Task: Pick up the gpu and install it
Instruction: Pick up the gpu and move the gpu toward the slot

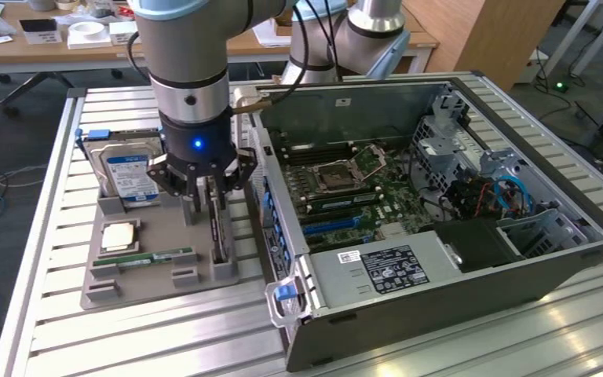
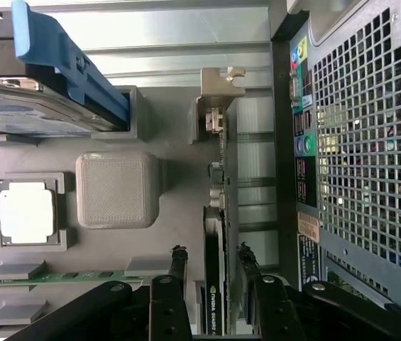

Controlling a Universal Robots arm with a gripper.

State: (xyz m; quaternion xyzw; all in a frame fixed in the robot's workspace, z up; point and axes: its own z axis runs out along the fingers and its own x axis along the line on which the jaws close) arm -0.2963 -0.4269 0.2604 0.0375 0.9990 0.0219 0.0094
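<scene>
The gpu [image 1: 217,236] stands on edge in a slot of the grey parts tray [image 1: 160,276], a thin dark card close to the open computer case [image 1: 553,259]. In the wrist view the gpu [image 2: 220,186] shows edge-on, with its metal bracket [image 2: 218,92] at the far end. My gripper [image 1: 205,216] hangs straight down over it. The gripper [image 2: 211,250] is open and its black fingers [image 2: 177,264] straddle the card, one on each side, with a small gap on at least one side. The card rests in the tray.
The tray also holds a silver hard drive [image 1: 129,169] with a blue label, a CPU [image 1: 120,234] and a green RAM stick [image 1: 144,258]. The case lies on its side with the motherboard [image 1: 354,188] exposed. Its perforated rear panel [image 2: 356,142] is right beside the card.
</scene>
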